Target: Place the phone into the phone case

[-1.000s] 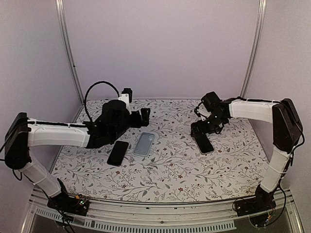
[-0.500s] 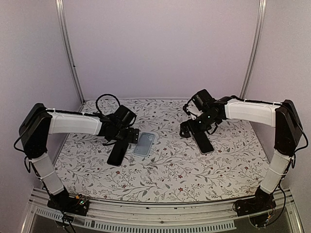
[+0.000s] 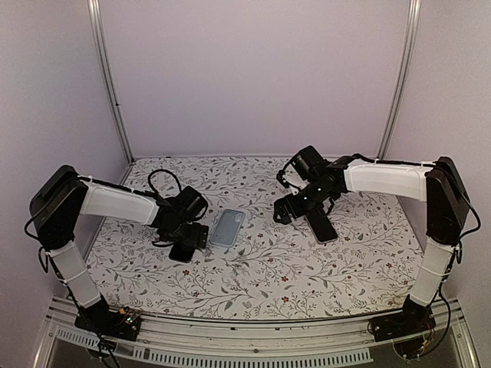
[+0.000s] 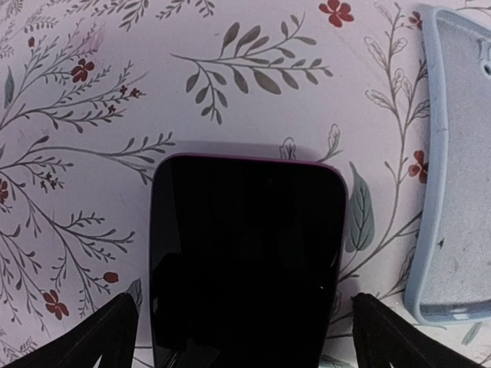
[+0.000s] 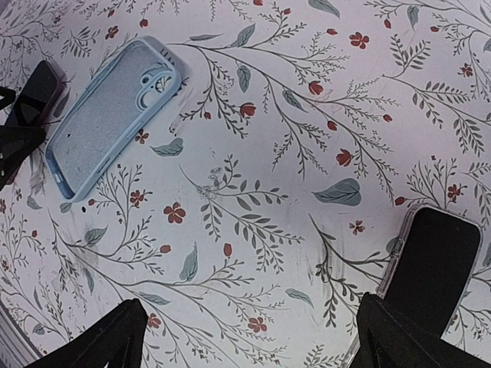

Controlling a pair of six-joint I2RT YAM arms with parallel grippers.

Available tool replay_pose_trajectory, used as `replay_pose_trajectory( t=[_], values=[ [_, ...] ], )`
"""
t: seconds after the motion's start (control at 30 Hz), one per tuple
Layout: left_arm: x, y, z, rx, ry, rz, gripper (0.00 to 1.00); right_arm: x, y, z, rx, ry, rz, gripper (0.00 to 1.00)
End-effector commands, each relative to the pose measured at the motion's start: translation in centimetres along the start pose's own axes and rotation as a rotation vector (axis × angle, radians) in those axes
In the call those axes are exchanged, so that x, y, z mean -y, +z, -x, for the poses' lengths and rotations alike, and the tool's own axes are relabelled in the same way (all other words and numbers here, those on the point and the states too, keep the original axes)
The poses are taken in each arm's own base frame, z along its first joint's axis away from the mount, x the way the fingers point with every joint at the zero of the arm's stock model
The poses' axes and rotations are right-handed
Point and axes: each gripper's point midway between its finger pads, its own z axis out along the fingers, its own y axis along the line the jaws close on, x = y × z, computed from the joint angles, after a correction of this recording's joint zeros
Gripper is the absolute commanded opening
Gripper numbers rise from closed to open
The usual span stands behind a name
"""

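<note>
The phone [image 3: 182, 248] [image 4: 245, 261] is black with a magenta rim and lies flat, screen up, on the flowered tabletop. Just to its right lies the phone case [image 3: 228, 228] [image 4: 460, 169] [image 5: 115, 115], light blue and open side up. My left gripper [image 3: 189, 231] [image 4: 242, 303] is low over the phone, open, one finger on each side of its long edges, apart from it. My right gripper [image 3: 290, 210] [image 5: 252, 303] hovers open over bare tabletop, right of the case, holding nothing.
A second black phone [image 3: 323, 228] [image 5: 437, 268] in a clear case lies just right of the right gripper. The flowered mat [image 3: 261, 276] covers the table; metal posts [image 3: 107, 84] and plain walls enclose the back and sides.
The left arm has swung down and toward the near side until its gripper stands over the phone. The right gripper has moved left, off the clear-cased phone. Both stayed open.
</note>
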Motion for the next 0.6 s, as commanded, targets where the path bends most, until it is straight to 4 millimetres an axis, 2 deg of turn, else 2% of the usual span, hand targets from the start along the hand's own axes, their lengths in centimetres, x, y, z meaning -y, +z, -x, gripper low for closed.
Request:
replay_pose_trajectory(
  t=[0.0,0.13,0.2,0.4,0.57],
  values=[
    [0.1,1.2,-1.8,-0.064,-0.013,-0.054,0.99,-0.3,-0.1,0.5,0.01,0.003,0.014,0.99],
    [0.8,1.8,-2.8,-0.096,-0.002,-0.099,0.98,-0.3,-0.4,0.7,0.018,0.002,0.013,0.99],
    [0.9,2.0,-3.6,-0.12,0.012,-0.117,0.93,-0.3,-0.5,0.8,0.023,0.002,0.012,0.99],
    [1.3,1.8,-4.2,-0.137,0.014,-0.161,0.61,-0.2,-1.0,1.2,0.039,-0.008,0.002,0.99],
    [0.5,1.5,-3.5,-0.116,0.023,-0.112,0.27,-0.2,-1.3,1.3,0.046,-0.009,-0.001,0.99]
  ],
)
